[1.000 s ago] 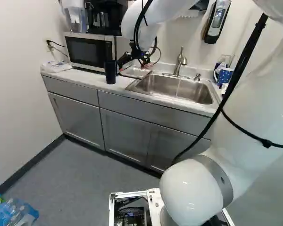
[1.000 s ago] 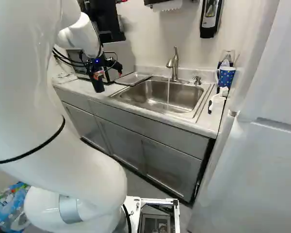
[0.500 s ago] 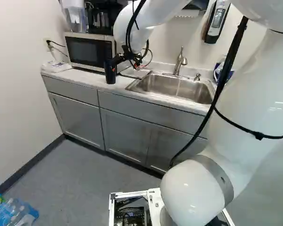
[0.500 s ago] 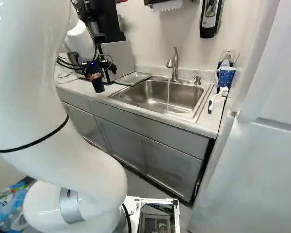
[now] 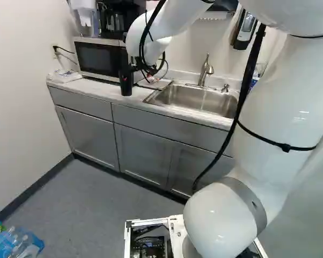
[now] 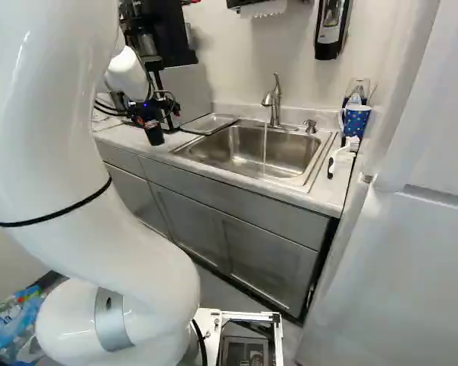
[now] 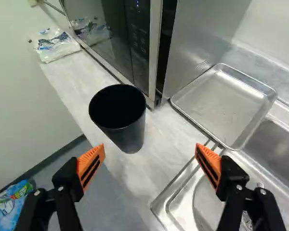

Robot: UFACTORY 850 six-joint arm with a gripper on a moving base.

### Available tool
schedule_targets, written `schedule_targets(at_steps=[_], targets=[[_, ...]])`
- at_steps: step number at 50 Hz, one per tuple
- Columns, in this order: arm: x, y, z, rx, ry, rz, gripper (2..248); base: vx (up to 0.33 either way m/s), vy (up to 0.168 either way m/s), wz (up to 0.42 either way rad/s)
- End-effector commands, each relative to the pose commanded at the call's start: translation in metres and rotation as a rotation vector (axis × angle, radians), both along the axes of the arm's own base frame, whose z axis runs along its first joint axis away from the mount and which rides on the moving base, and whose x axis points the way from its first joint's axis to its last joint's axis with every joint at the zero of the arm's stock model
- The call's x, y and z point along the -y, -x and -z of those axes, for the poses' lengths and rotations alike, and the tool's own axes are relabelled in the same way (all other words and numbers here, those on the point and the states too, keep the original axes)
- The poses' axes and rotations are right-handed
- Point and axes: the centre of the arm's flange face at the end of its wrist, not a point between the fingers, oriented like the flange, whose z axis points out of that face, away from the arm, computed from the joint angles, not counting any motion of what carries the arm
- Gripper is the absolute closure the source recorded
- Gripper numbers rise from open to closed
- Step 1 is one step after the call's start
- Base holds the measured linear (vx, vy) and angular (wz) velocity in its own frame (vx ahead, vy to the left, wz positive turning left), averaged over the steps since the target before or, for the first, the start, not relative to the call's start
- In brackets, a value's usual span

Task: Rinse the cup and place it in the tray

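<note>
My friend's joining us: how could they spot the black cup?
Find the microwave on the counter. Just in front of it, toward the sink, stands a tall, plain black cup, open at the top. Unlike the blue spotted mug across the sink, it shows no handle.

Pale marbled countertop [image 7: 156, 139], inset with a stainless-steel sink [image 6: 252, 145], bears an upright black cylindrical cup [image 7: 130, 138], shallow rectangular metal tray [image 7: 221, 106], silver-and-black microwave [image 5: 99, 58], crumpled plastic packet [image 7: 55, 45] — and, past the sink, a white-bristled brush [image 6: 353, 143] near a blue dotted mug [image 6: 356, 120].

The black cup [image 7: 129, 135] stands ahead of the parted jaws.
</note>
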Motion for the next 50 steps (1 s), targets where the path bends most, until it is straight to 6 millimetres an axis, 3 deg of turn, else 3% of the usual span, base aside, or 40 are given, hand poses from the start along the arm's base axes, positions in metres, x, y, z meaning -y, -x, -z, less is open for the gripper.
schedule_targets(at_steps=[50], targets=[[-0.024, -0.023, 0.038, 0.149, -0.060, -0.031, 3, 0.000, 0.000, 0.000]])
